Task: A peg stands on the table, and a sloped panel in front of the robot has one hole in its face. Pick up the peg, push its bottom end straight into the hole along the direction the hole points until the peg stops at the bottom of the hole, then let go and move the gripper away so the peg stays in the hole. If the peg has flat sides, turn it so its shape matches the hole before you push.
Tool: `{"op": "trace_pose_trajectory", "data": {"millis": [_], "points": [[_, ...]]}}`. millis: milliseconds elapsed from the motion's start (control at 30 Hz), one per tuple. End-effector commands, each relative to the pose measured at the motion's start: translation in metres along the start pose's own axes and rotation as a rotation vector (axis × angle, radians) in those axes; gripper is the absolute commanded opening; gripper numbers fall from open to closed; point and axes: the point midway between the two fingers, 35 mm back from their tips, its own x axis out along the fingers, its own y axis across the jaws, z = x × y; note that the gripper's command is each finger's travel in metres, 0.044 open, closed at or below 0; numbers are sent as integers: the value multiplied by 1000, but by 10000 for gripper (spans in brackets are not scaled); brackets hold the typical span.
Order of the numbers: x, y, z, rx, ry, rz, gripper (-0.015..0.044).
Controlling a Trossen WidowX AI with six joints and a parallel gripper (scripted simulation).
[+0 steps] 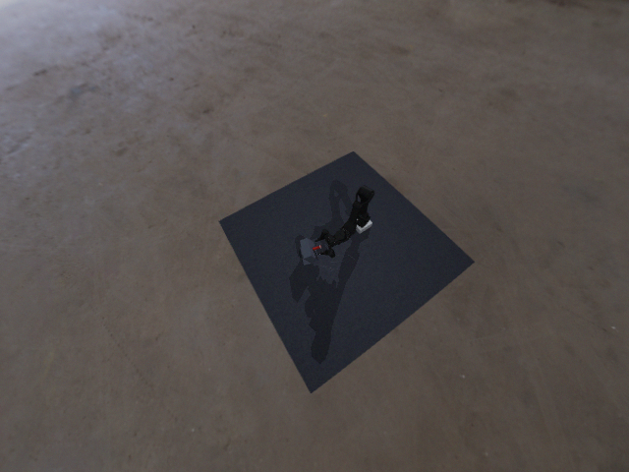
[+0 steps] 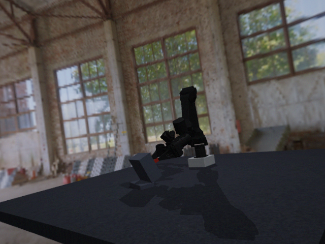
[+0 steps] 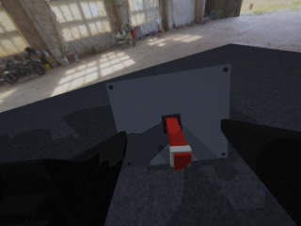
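Observation:
The red peg (image 3: pixel 177 136) (image 1: pixel 316 248) (image 2: pixel 156 160) has a white band near its outer end. Its far end is in the dark square hole (image 3: pixel 165 125) of the grey sloped panel (image 3: pixel 141 104) (image 1: pixel 307 250) (image 2: pixel 143 168), and a long part sticks out toward the wrist camera. How deep it sits cannot be told. My gripper (image 3: pixel 172 130) (image 1: pixel 321 247) (image 2: pixel 157 158) is open. Its two black fingers stand wide apart, one on each side of the peg, with gaps between them and the peg in the wrist view.
The panel stands on a low foot (image 2: pixel 141 185) on the dark table (image 1: pixel 396 274) (image 2: pixel 275 189). The arm's white base block (image 1: pixel 364 226) (image 2: pixel 201 161) is behind the gripper. Small dark dots mark the panel's corners in the wrist view.

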Motion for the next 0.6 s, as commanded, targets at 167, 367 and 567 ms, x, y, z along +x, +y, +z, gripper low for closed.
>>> {"op": "trace_pose_trajectory", "data": {"millis": [167, 367, 567], "points": [[-9, 1, 0, 1, 5, -2, 440], [-15, 2, 1, 1, 6, -2, 440], [-21, 3, 1, 1, 8, -2, 440]]}}
